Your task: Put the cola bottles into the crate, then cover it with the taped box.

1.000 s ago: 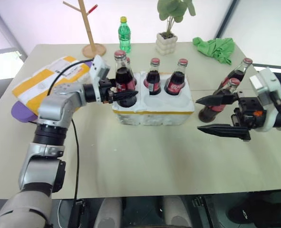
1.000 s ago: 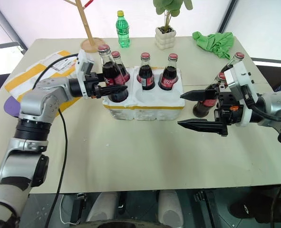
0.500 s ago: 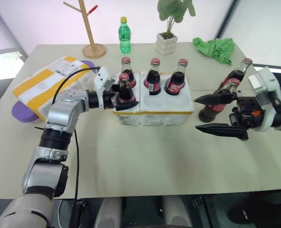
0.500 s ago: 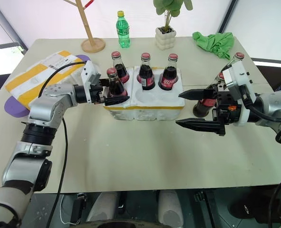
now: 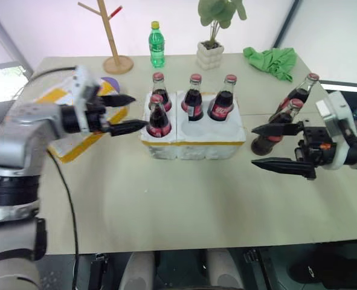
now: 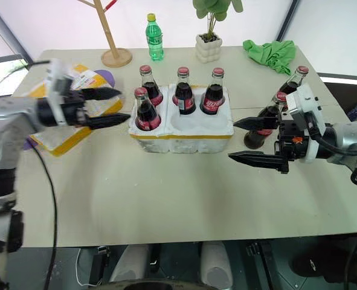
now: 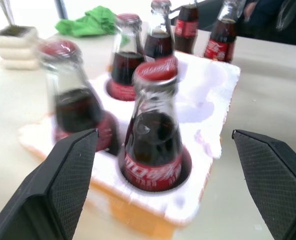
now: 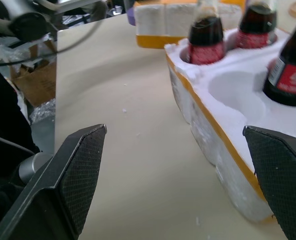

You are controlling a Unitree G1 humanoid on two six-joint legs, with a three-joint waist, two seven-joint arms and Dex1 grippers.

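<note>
On the table (image 5: 184, 193), the left claw (image 5: 125, 113) has released the fourth cola bottle (image 5: 159, 116) into the crate (image 5: 193, 145), wide open; right claw (image 5: 276, 147) open, empty.

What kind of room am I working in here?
Probably an office or lab corner set up for a test: a plain table by big windows, with decor such as a potted plant and a wooden stand, plus a green cloth.

Left tool (image 5: 122, 113) released 1 bottle (image 5: 158, 116) into crate (image 5: 193, 142), apparently withdrawing.
</note>
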